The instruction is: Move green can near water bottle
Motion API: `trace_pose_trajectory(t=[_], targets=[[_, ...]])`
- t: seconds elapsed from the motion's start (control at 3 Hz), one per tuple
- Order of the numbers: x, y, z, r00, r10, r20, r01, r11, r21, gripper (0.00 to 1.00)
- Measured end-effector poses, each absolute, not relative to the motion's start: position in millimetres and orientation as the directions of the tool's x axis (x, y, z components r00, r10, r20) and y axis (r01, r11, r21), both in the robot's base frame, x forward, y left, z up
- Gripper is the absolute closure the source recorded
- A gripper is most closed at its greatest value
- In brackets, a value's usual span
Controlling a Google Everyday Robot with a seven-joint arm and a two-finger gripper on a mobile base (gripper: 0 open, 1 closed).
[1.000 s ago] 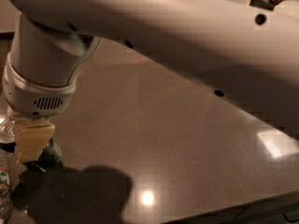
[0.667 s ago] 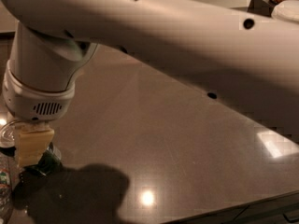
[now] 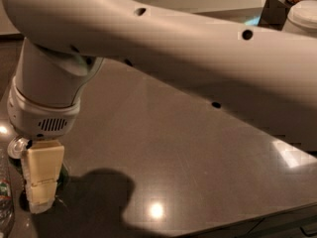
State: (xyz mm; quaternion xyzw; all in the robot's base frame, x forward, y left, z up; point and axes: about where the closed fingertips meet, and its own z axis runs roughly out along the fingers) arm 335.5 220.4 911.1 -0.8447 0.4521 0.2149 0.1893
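My gripper [image 3: 42,198] hangs from the thick white arm at the lower left of the camera view, its pale yellow finger [image 3: 43,175] pointing down at the table. It is open at the green can [image 3: 63,174]. The can's dark green body shows just right of the finger and its silver top pokes out upper left of it; the rest is hidden behind the finger. The water bottle [image 3: 5,197], clear plastic with a white label, lies at the left edge, close beside the gripper and can, mostly cut off by the frame.
The dark glossy table [image 3: 178,152] stretches to the right, with its front edge running along the lower right. A dark box and a white lidded container [image 3: 303,14] stand at the far right corner. The arm spans the whole upper view.
The gripper has moved down and slightly right, and the can moved with it. The arm's long link has swung lower across the view.
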Motion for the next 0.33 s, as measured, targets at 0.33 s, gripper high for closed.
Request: trace_pose_trajectory(t=[0.33], targets=[[335.4,220.4,911.1,0.499,-0.682,-0.534,-0.845,-0.519,-0.126,0.00]])
